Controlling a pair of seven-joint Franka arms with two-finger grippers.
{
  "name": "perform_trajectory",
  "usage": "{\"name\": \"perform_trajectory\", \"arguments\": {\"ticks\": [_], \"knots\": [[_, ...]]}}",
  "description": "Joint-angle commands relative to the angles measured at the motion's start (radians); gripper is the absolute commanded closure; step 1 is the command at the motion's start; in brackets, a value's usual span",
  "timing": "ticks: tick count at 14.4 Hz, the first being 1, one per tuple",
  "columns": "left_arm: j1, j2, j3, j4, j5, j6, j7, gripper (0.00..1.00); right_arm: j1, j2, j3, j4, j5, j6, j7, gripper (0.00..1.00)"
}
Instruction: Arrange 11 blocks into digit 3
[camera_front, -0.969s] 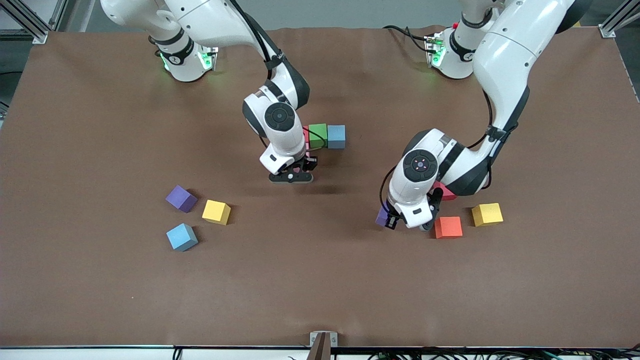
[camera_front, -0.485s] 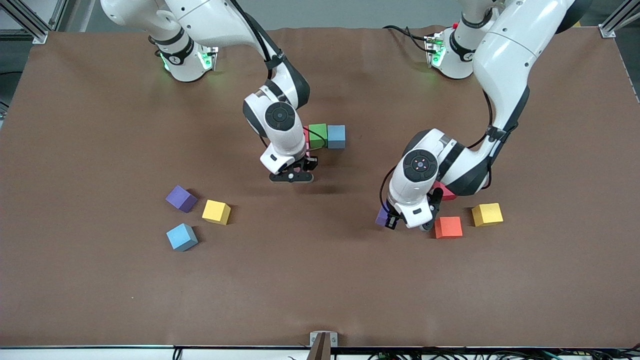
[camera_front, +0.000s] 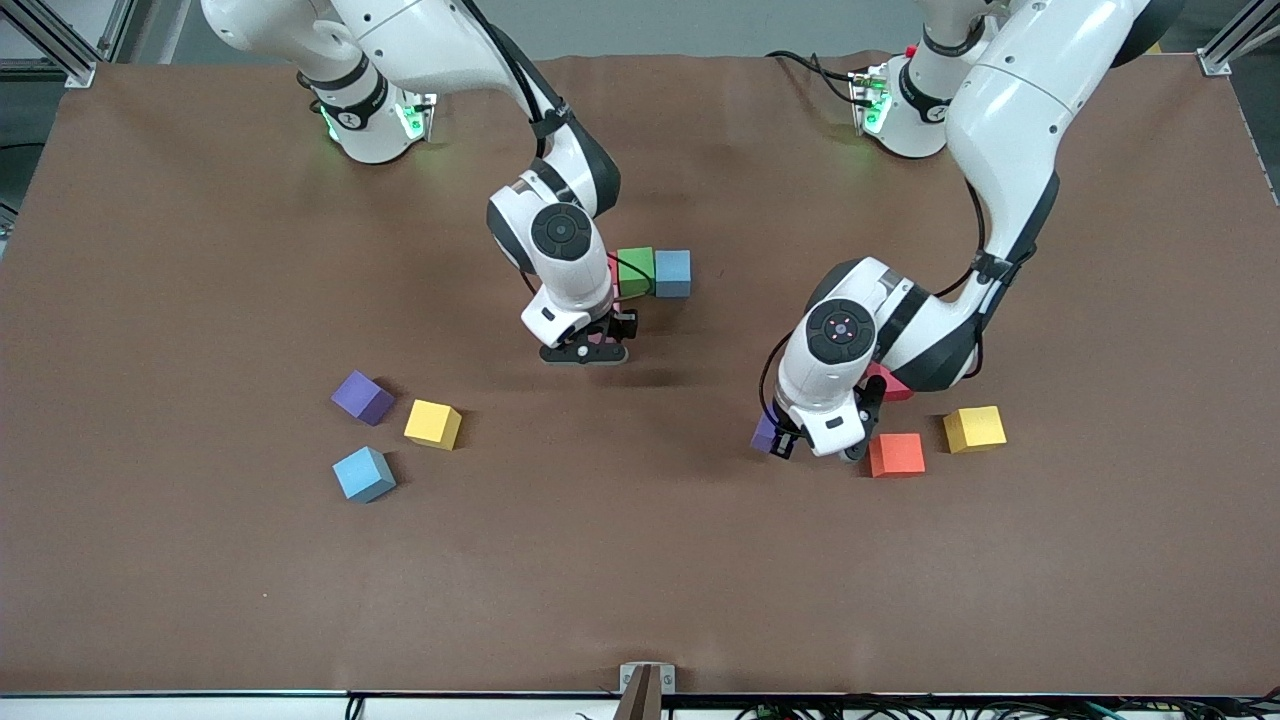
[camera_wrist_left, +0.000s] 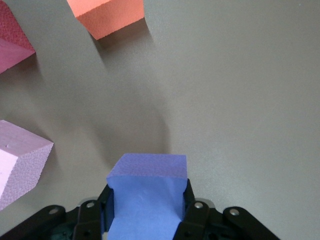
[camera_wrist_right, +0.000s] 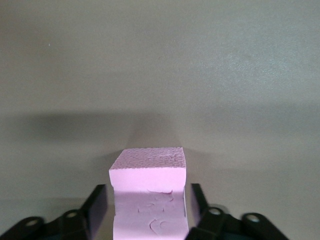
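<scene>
Left gripper (camera_front: 812, 447) is raised over the table near the left arm's end, jaws closed tight on a purple block (camera_wrist_left: 146, 192) that fills the gap between the fingers (camera_wrist_left: 196, 212); in the front view only a corner of that block (camera_front: 765, 433) shows past the wrist. Close around those jaws lie an orange block (camera_front: 896, 454), a red block (camera_front: 890, 384), a yellow block (camera_front: 974, 428), and a pale pink block (camera_wrist_left: 20, 162) seen only in the left wrist view. Right gripper (camera_front: 583, 352) is low over mid-table with a pink block (camera_wrist_right: 148, 200) between its jaws; the fingers (camera_wrist_right: 96, 205) stand slightly off the block's sides, so the grip looks loosened. Just beside that gripper sit a green block (camera_front: 636, 272) and a blue block (camera_front: 673, 273), touching. Well apart, toward the right arm's end, lie another purple block (camera_front: 362, 397), another yellow block (camera_front: 432, 423) and a light blue block (camera_front: 363, 474).
</scene>
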Motion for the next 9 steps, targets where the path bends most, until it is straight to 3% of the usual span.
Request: {"name": "perform_trajectory", "arguments": {"ticks": [1,5,9], "knots": [[0.005,-0.001,-0.003,0.005,0.004,0.001,0.009,0.68,0.006,-0.024,-0.006,-0.017,0.002,-0.002,0.012,0.0],[0.005,-0.001,-0.003,0.005,0.004,-0.001,0.003,0.68,-0.015,-0.061,-0.022,0.004,0.002,-0.049,0.005,0.0],[-0.012,-0.007,-0.008,-0.021,0.004,0.001,-0.116,0.68,-0.142,-0.11,-0.026,0.017,0.002,-0.137,-0.041,0.0]]}}
